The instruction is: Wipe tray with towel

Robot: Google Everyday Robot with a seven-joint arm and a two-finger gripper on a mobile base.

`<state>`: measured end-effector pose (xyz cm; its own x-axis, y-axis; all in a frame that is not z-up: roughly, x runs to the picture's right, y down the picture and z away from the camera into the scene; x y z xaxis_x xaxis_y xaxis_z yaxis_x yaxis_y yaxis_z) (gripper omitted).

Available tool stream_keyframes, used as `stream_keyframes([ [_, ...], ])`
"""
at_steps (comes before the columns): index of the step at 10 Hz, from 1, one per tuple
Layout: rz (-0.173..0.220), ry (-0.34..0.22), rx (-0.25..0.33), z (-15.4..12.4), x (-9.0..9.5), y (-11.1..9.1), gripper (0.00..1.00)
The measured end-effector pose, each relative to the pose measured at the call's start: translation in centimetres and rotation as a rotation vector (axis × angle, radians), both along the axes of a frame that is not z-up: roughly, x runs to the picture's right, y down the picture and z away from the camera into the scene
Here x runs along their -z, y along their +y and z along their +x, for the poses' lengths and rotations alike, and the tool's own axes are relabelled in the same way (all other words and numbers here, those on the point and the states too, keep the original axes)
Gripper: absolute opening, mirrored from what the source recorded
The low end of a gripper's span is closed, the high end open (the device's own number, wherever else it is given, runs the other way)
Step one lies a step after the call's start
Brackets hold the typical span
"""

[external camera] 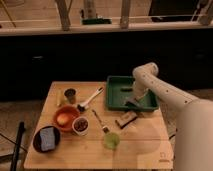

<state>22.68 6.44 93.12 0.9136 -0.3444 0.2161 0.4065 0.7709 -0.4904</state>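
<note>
Wooden table (140,145), light-toned, square, carrying all items listed. Tray (116,95): green, shallow, rectangular, raised rim, placed at the table's far right portion. Gripper (132,103): at the end of a white arm (155,85) that reaches in from the right and bends down into the tray's near right part; finger state cannot be told. Towel: not made out with certainty; any cloth under the gripper is hidden or too indistinct to identify. Brown block (126,119): on the table just in front of the tray's near edge, lying at a slant. Brush with white handle (90,98): left of the tray, lying diagonally. Small dark cup (70,94): near the table's far left, upright. Orange bowl (65,118): round, left of centre, holding something pale. Small white cup (81,125): just beside the orange bowl on its right, with dark contents. Dark plate (46,139): near left corner, bearing a blue rectangular sponge (47,138). Green cup (111,141): near edge, centre. Thin utensil (100,122): lying between the white cup and the green cup.
</note>
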Motion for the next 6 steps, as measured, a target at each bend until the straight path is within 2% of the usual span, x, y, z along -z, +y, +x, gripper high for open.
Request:
stream_keyframes([
  [3,-0.007,0.0,-0.017,0.8,-0.3,0.1,0.0],
  [6,0.002,-0.005,-0.035,1.7,-0.8,-0.2,0.0],
])
